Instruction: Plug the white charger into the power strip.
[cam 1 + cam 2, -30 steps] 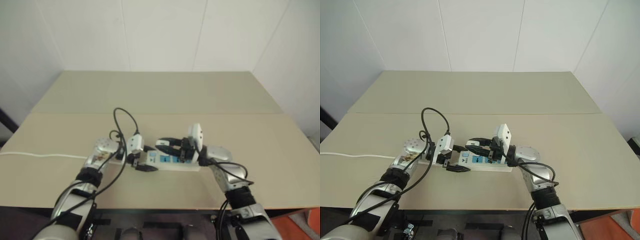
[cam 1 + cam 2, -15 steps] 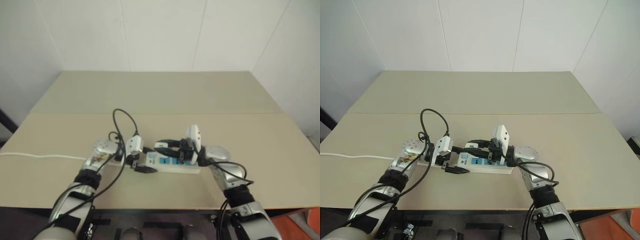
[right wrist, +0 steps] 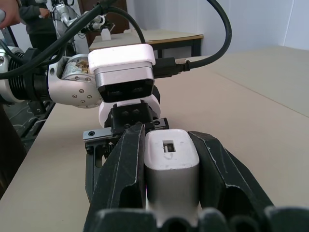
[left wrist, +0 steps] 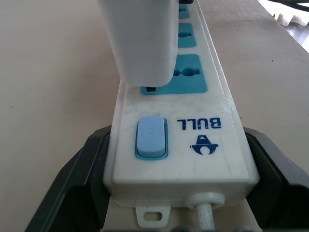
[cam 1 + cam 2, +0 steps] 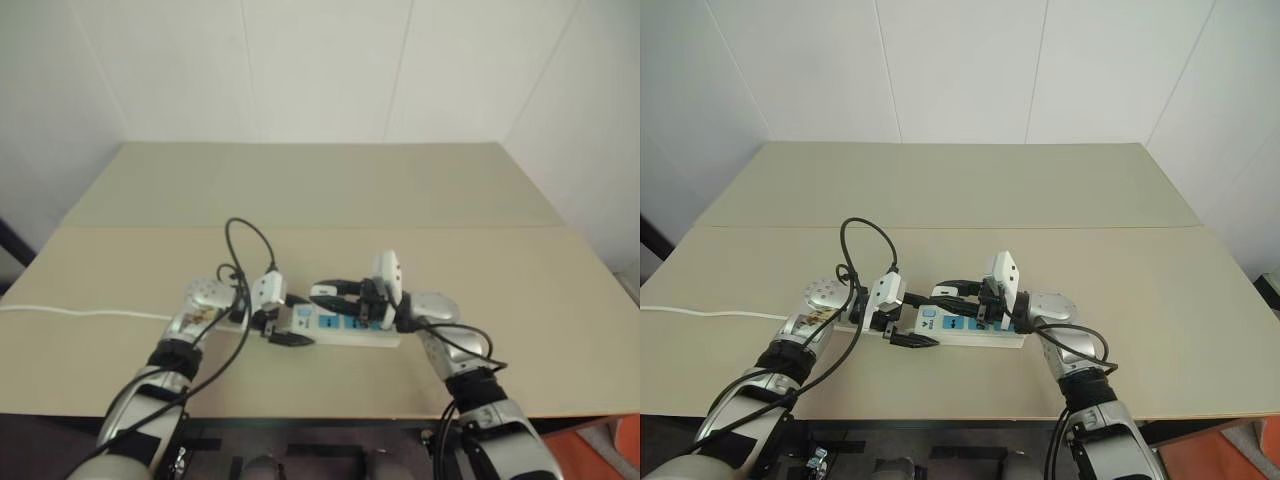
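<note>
2 black fingers [image 3: 123, 174] of the right gripper [image 3: 172, 164] are clamped on the white charger [image 3: 171, 166], which sits at the first blue socket by the switch. left gripper [image 4: 174, 193] is pinched on the switch end of the power strip [image 4: 193, 130], flat on the table [image 5: 330, 190]. risk from here: a tilted push could jam the prongs, or skid the strip out of that grip.

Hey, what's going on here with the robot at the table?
The robot is plugging in a charger. Its left gripper clamps the switch end of the power strip on the table. Its right gripper holds the white charger at the blue socket nearest the switch; full seating isn't clear.
</note>
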